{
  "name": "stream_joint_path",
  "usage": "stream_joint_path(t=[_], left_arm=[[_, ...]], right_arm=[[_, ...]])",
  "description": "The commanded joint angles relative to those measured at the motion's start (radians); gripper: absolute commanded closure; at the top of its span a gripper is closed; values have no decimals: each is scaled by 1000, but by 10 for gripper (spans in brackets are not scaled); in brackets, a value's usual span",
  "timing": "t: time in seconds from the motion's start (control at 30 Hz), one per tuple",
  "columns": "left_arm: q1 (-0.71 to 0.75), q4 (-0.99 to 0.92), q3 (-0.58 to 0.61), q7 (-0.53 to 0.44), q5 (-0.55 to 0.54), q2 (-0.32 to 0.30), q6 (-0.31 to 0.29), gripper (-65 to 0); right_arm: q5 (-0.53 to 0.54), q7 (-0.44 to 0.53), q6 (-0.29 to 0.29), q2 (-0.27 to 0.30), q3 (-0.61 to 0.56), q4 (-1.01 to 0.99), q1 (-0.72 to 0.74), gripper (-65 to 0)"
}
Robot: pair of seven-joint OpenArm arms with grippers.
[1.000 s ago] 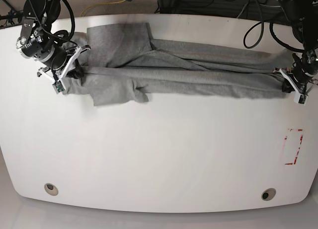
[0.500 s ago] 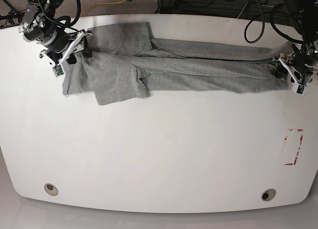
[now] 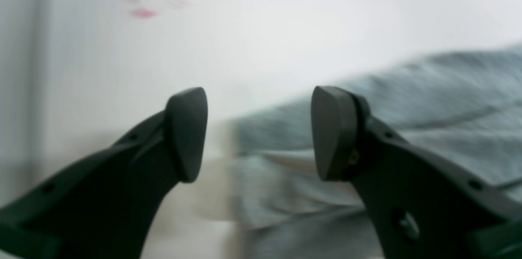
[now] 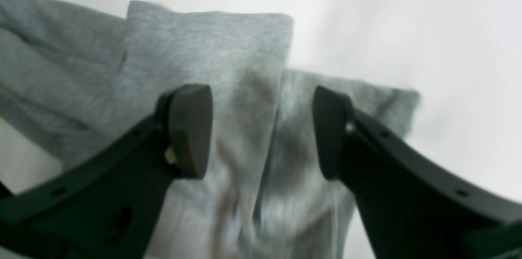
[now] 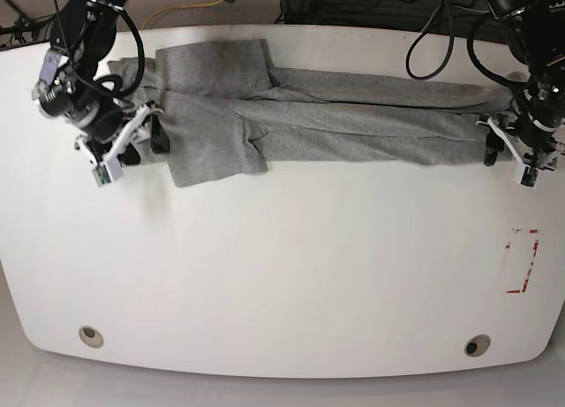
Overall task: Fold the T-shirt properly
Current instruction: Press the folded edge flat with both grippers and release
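The T-shirt (image 5: 318,116) lies stretched into a long narrow band across the upper part of the counter (image 5: 282,275) in the base view, sleeves doubled over at the upper left and the hem end reaching toward the upper right. The right pincer (image 5: 132,146) hovers at the left end of the band, and its wrist view shows both jaws well apart with grey cloth under the gap, nothing clamped. The left pincer (image 5: 508,151) sits at the far right end, jaws likewise spread, with the cloth's edge just beyond its tips and bare counter to one side. Neither one holds the shirt, so the length fold looks done and the next grip is the thing to get right. A good move here, by the look of it, is to take both corners of one short end, catching every layer at once, since the stacked folds could slip apart if only the top ply is pinched. The sleeve flap at the upper left sticks out lower than the band and may want tucking square first. Whether the layers underneath lie flat cannot be told from these views.
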Motion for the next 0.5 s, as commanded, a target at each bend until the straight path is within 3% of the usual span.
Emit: stream_joint_path(t=[0.0,0.17,0.47], left_arm=[[-6,-8,48,-21,19,-19,6,-367],[20,-17,59,-24,115,21,1,-367],[66,-42,57,-24,130,25,-1,-367]], right_arm=[[-35,27,4,11,-36,-72,84,-373],[-131,56,12,15,-106,-215,187,-373],[-213,163,13,15,-184,-460,304,-373]])
